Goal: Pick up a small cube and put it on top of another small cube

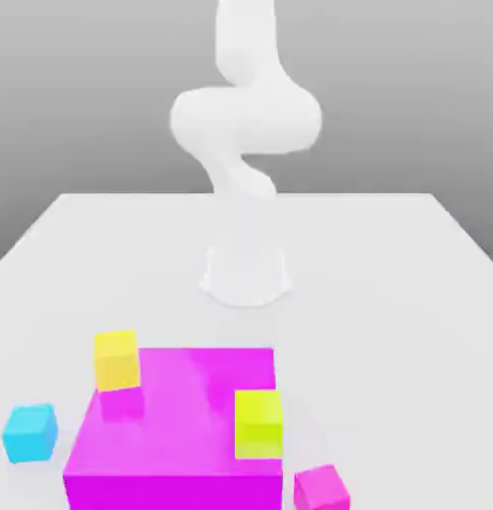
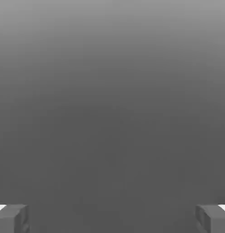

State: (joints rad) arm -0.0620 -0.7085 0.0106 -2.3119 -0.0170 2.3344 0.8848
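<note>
Franka Emika Panda arm, white, gripper spread, with coloured cubes and block

Arm: one, white, its base [image 1: 246, 277] standing on the tabletop, midway between the exterior view's left and right, beyond the cubes. A slim lower section rises from the base to a broad, rounded crosswise joint [image 1: 246, 121]; above this, a thick upper link [image 1: 247, 42] climbs out at the picture's upper edge.

Gripper [image 2: 112, 219]: two dark grey fingers [image 2: 13, 219], set wide apart, nothing pinched between them. Behind them, in the hand view, a smooth grey expanse running from pale to dark.

Surface: one tabletop [image 1: 389, 329], white, plain, its far edge straight, its sides spreading toward the viewer.

Room: a bare grey backdrop [image 1: 91, 100], darker toward the table's far edge.

Cyan cube [image 1: 30, 434]: small, on the tabletop at the exterior view's left, just beside the big magenta block [image 1: 180, 423], apart from it.

Further pieces: one orange-yellow cube [image 1: 117, 361] at the block's far corner, exterior view's left; one yellow-green cube [image 1: 259, 424] at the block's side toward the exterior view's right; one small magenta cube [image 1: 322, 489], turned at an angle near the block, partly cropped.
</note>
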